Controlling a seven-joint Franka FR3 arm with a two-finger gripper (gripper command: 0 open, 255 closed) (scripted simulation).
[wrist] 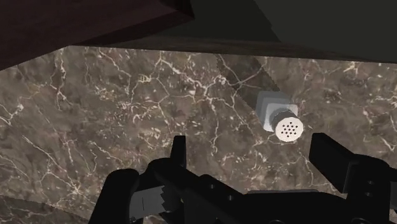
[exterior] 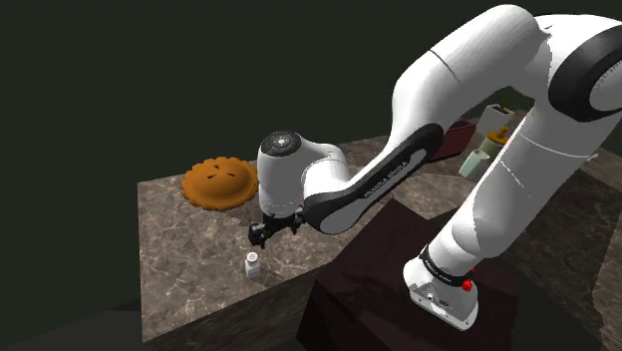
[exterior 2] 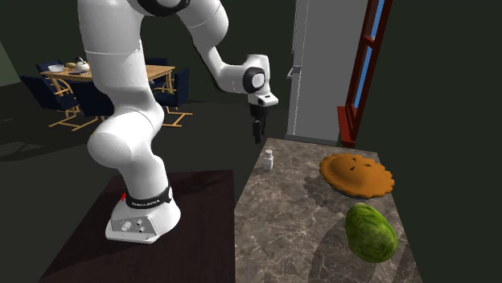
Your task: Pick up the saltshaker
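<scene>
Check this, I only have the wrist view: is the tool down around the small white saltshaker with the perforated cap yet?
Observer: No. The second exterior view shows the tool hanging above the small white saltshaker, with a gap between them.
Operator: Shaker near an edge?
Observer: Yes, close to the brown marble counter edge beside the dark box stand.
Operator: Clutter?
Observer: A round brown pie and a green leafy head, both well away from it.

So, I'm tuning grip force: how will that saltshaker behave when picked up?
The saltshaker looks small, so it is probably light. It stands upright and narrow, so an off-centre nudge might tip it. Its plain sides may be slippery.
</scene>
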